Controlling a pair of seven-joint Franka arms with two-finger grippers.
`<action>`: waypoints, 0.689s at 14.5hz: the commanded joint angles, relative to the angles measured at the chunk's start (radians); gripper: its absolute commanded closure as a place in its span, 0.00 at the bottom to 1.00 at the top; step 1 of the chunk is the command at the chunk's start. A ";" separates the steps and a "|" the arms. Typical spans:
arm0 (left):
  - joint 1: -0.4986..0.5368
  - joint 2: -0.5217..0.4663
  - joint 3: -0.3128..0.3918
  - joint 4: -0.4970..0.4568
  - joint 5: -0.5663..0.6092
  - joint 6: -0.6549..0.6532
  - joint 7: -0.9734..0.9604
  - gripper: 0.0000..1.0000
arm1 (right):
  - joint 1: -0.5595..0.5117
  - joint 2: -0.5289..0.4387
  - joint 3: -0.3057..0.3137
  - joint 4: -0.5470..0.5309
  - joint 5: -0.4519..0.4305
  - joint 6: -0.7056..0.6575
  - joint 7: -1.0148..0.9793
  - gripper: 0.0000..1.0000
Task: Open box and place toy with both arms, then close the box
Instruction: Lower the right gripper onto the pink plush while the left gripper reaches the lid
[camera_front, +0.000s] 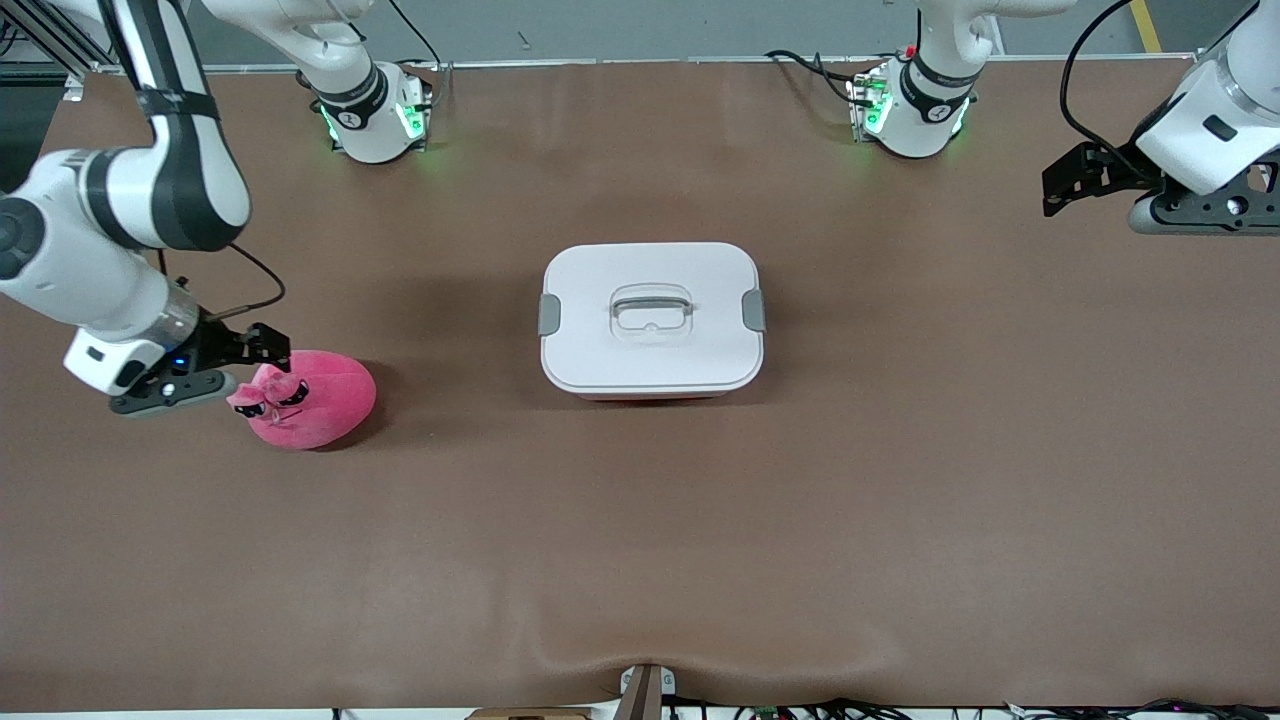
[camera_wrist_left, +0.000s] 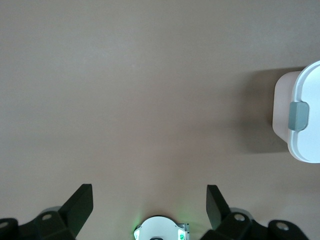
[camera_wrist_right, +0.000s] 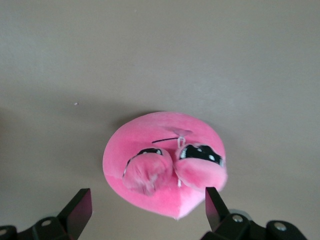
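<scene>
The box (camera_front: 652, 318) stands mid-table, its white lid on, with grey clips at both short ends and a recessed handle (camera_front: 652, 305). One end of it, with a clip, shows in the left wrist view (camera_wrist_left: 300, 117). The hot-pink plush toy (camera_front: 310, 398) lies on the table toward the right arm's end. My right gripper (camera_front: 262, 352) is open and empty, high over the toy's head end. In the right wrist view the toy (camera_wrist_right: 165, 160) lies between and just ahead of the spread fingers of the right gripper (camera_wrist_right: 147, 205). My left gripper (camera_front: 1060, 190) is open and empty, waiting in the air over the left arm's end of the table. It also shows in the left wrist view (camera_wrist_left: 148, 200).
A brown mat (camera_front: 640, 520) covers the table. The two arm bases (camera_front: 375, 115) (camera_front: 915, 110) with green lights stand along the edge farthest from the front camera. A small bracket (camera_front: 645, 690) and cables sit at the nearest edge.
</scene>
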 joint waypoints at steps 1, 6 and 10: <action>-0.010 0.023 -0.026 0.033 -0.019 -0.019 -0.076 0.00 | 0.004 0.003 0.000 -0.053 0.014 0.071 -0.021 0.00; -0.010 0.095 -0.155 0.033 -0.037 0.018 -0.292 0.00 | 0.004 0.009 0.012 -0.050 0.014 0.068 -0.019 0.46; -0.010 0.152 -0.291 0.028 -0.039 0.052 -0.631 0.00 | 0.003 0.009 0.016 -0.047 0.014 0.064 -0.019 1.00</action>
